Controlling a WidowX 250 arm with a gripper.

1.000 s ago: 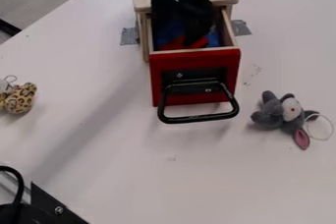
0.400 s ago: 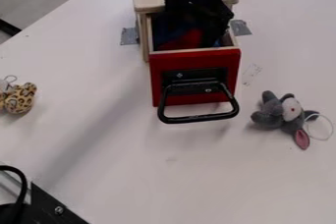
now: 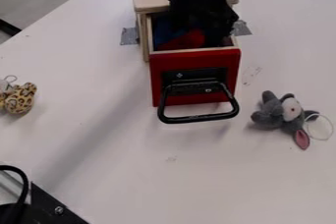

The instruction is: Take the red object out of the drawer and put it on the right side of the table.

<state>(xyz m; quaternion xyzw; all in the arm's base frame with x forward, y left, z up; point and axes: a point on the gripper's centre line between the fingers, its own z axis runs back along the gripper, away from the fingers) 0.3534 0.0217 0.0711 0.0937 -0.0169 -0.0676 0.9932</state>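
Tan spotted plush toy [image 3: 19, 99] lies at the view's left edge. Past it, the open drawer [image 3: 197, 61] holds the red object [image 3: 187, 40]; over the drawer's right part hangs the black gripper [image 3: 213, 36], whether apart or clamped I cannot tell. Grey plush toy [image 3: 272, 114] lies farther right.

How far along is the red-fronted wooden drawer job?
Done: the drawer stands open. Under way: the black two-finger gripper is down in it, by the red object, grasp unclear. Left: lift it out and set it on the right side of the white table.
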